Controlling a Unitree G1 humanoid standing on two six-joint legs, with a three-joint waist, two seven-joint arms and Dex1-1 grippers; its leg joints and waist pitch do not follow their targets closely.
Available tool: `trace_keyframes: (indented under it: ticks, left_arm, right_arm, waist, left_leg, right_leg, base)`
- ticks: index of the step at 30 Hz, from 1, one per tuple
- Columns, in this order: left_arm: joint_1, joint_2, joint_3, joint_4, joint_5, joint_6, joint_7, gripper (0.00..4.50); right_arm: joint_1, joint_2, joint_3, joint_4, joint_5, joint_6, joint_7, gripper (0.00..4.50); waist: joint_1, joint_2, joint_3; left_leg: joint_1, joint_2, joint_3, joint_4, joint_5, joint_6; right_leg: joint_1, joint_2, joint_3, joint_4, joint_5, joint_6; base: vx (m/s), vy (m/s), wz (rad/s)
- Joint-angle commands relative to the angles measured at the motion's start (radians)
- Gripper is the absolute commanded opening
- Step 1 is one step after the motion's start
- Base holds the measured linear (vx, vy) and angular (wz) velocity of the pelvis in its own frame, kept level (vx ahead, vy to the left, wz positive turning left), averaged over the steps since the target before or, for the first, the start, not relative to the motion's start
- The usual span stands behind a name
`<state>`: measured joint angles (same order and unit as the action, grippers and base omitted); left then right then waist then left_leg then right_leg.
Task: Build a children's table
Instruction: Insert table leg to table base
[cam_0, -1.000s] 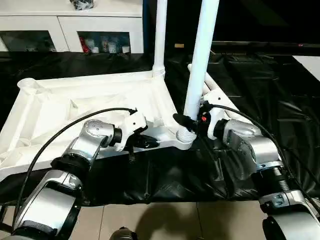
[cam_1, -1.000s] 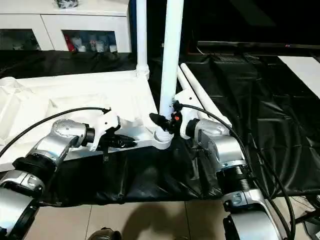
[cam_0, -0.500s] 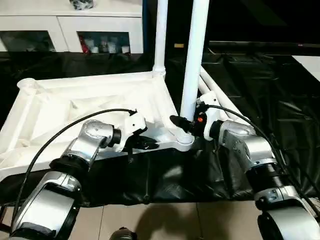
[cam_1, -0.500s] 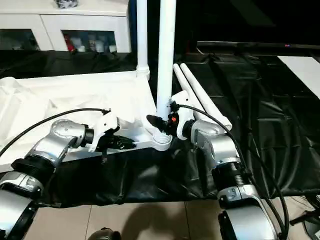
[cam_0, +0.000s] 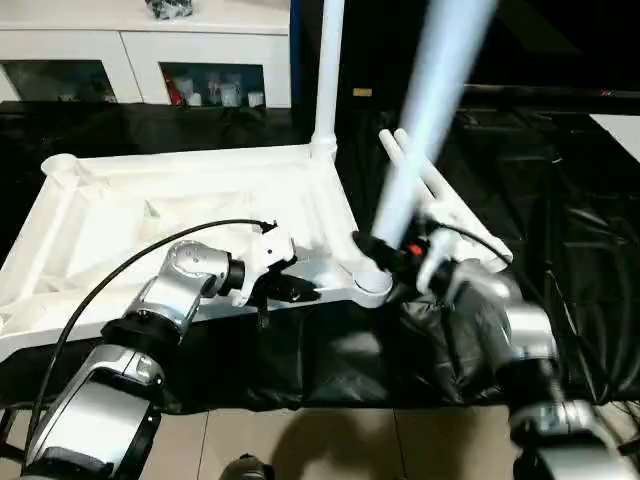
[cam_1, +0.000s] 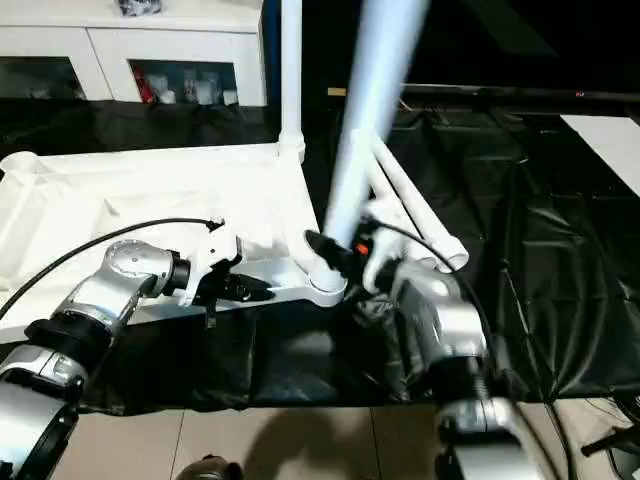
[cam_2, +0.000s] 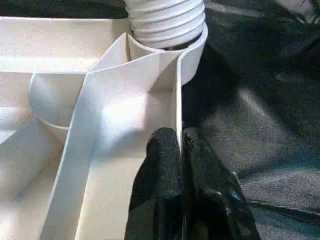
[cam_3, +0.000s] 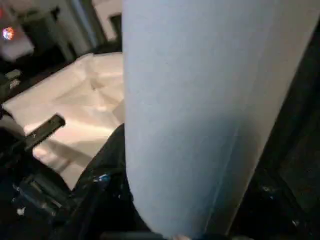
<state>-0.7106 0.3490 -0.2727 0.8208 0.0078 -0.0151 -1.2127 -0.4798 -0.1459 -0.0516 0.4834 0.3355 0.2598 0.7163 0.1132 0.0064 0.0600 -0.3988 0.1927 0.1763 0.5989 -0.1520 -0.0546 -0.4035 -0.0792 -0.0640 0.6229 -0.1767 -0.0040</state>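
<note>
White plastic tabletop (cam_0: 180, 215) is seen upside down, ribbed underside up, on a surface draped w/ black sheeting (cam_0: 560, 220), spread across the left and middle of it. Its near rim is pinched by the left gripper (cam_2: 181, 150): black fingers (cam_2: 162, 165) are closed tight on the thin edge wall, one on each side, just short of the near-right corner socket (cam_0: 368, 283). At the far-right corner socket a seated leg (cam_0: 326, 70) is stood upright. At the near-right socket a 2nd leg (cam_0: 425, 110), its ribbed end in the socket (seen close in the left wrist view), is tilted to the right and blurred. This leg is gripped low down by the right gripper (cam_0: 385, 255), fingers wrapped around the tube. Two spare legs (cam_0: 440, 195) are laid side by side on the sheeting, right of the tabletop. Behind, at the far edge, a white cabinet (cam_0: 130, 55) w/ glass doors is visible.
</note>
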Motion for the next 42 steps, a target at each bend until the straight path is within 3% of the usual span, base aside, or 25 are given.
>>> trace_keyframes:
  ticks: [1, 8, 14, 21, 28, 32, 34, 42]
  left_arm:
    - [-0.006, -0.012, 0.015, -0.018, -0.016, -0.002, 0.01, 0.0]
    - [-0.014, -0.015, 0.02, -0.009, -0.009, -0.004, 0.022, 0.0]
    - [-0.01, -0.009, 0.018, -0.007, -0.001, -0.01, 0.026, 0.0]
    - [-0.004, -0.003, 0.015, -0.014, 0.004, -0.014, 0.019, 0.0]
    - [-0.005, 0.005, 0.007, -0.015, 0.01, -0.023, 0.0, 0.0]
    - [-0.012, 0.013, 0.003, -0.013, 0.008, -0.045, -0.031, 0.0]
    - [-0.018, 0.018, 0.003, -0.011, 0.003, -0.058, -0.053, 0.0]
    - [-0.046, 0.051, -0.025, 0.005, 0.0, -0.102, -0.195, 0.0]
  right_arm:
    - [0.04, 0.003, -0.007, 0.04, -0.014, -0.014, -0.024, 1.91]
    - [0.104, -0.003, 0.003, -0.005, -0.029, -0.075, -0.011, 1.91]
    - [0.136, -0.051, 0.066, -0.064, -0.098, -0.112, -0.003, 1.91]
    - [0.102, -0.092, 0.142, -0.069, -0.158, -0.08, 0.018, 1.91]
    - [0.054, -0.125, 0.223, -0.034, -0.195, -0.046, 0.106, 1.9]
    - [0.05, -0.135, 0.249, -0.02, -0.197, -0.059, 0.155, 1.9]
    - [0.053, -0.137, 0.257, -0.018, -0.19, -0.068, 0.18, 1.9]
    - [0.072, -0.154, 0.29, -0.04, -0.153, -0.09, 0.322, 1.9]
  waist:
    - [-0.003, 0.006, -0.075]
    - [-0.001, 0.004, -0.074]
    - [0.0, 0.0, -0.072]
    - [-0.003, 0.002, -0.07]
    - [-0.005, 0.002, -0.072]
    - [-0.004, -0.001, -0.074]
    - [-0.003, 0.003, -0.076]
    - [0.0, 0.005, -0.072]
  left_leg:
    - [0.036, 0.04, -0.013, -0.08, -0.321, -0.025]
    - [0.035, 0.041, -0.015, -0.083, -0.332, -0.023]
    - [0.034, 0.039, -0.014, -0.083, -0.33, -0.018]
    - [0.036, 0.039, -0.015, -0.084, -0.347, -0.02]
    - [0.034, 0.04, -0.016, -0.084, -0.345, -0.02]
    - [0.031, 0.04, -0.015, -0.083, -0.32, -0.013]
    - [0.032, 0.041, -0.013, -0.082, -0.305, -0.006]
    - [0.037, 0.044, -0.013, -0.088, -0.356, -0.012]
  right_leg:
    - [0.036, -0.075, 0.044, -0.083, -0.273, -0.212]
    - [0.037, -0.076, 0.044, -0.085, -0.291, -0.202]
    - [0.037, -0.077, 0.045, -0.089, -0.318, -0.193]
    - [0.033, -0.076, 0.045, -0.093, -0.348, -0.182]
    - [0.036, -0.074, 0.045, -0.09, -0.321, -0.188]
    - [0.04, -0.073, 0.044, -0.085, -0.27, -0.201]
    - [0.041, -0.072, 0.044, -0.082, -0.234, -0.212]
    - [0.039, -0.072, 0.043, -0.085, -0.265, -0.223]
  base:
    - [0.0, 0.0, 0.0]
    - [0.0, 0.0, 0.0]
    - [0.0, 0.0, 0.0]
    - [0.0, 0.0, 0.0]
    - [0.0, 0.0, 0.0]
    - [0.0, 0.0, 0.0]
    - [0.0, 0.0, 0.0]
    - [0.0, 0.0, 0.0]
